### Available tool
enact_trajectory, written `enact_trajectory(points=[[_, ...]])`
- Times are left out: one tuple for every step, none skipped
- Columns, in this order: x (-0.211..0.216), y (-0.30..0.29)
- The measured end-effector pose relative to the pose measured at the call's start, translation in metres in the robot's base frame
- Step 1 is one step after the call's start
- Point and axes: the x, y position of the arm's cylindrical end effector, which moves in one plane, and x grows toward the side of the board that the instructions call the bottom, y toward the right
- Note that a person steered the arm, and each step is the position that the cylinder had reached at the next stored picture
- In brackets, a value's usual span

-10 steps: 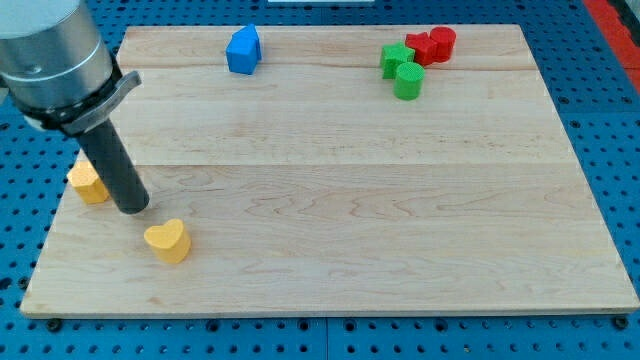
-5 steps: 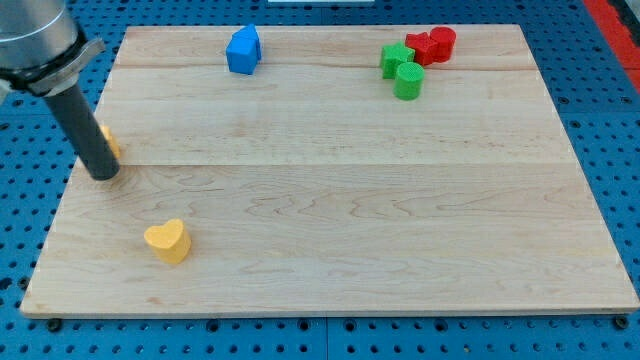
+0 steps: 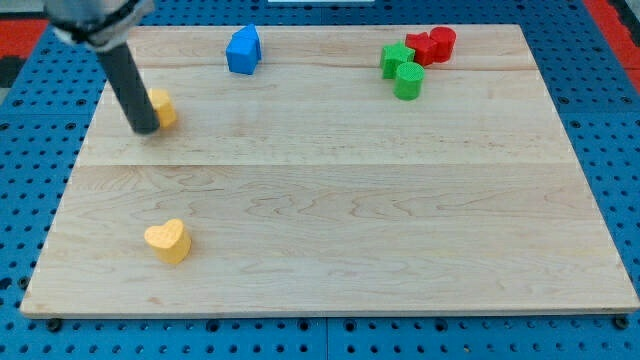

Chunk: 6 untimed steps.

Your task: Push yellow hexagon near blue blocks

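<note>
Camera view: a wooden board (image 3: 330, 250) on a blue pegboard base (image 3: 610, 110).
My tip (image 3: 145, 128): touching the left side of the yellow hexagon (image 3: 161, 107) — a bare rod, no claw to open or close.
Yellow hexagon: upper left of the board (partly hidden by the rod), well apart from the blue block (image 3: 243, 50) at the view's top.
Others: yellow heart (image 3: 167, 241) lower left — green star (image 3: 396, 58), green cylinder (image 3: 408, 80) and red blocks (image 3: 432, 45) clustered top right.

Pale wooden board (image 3: 350, 200) lies on blue pegboard (image 3: 600, 120); red strip (image 3: 610, 12) at top right.
</note>
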Motion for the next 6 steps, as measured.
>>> enact_trajectory(points=[[-0.034,-0.009],[-0.041,-0.004],[-0.049,0.020],[-0.059,0.065],[-0.069,0.057],[-0.029,0.033]])
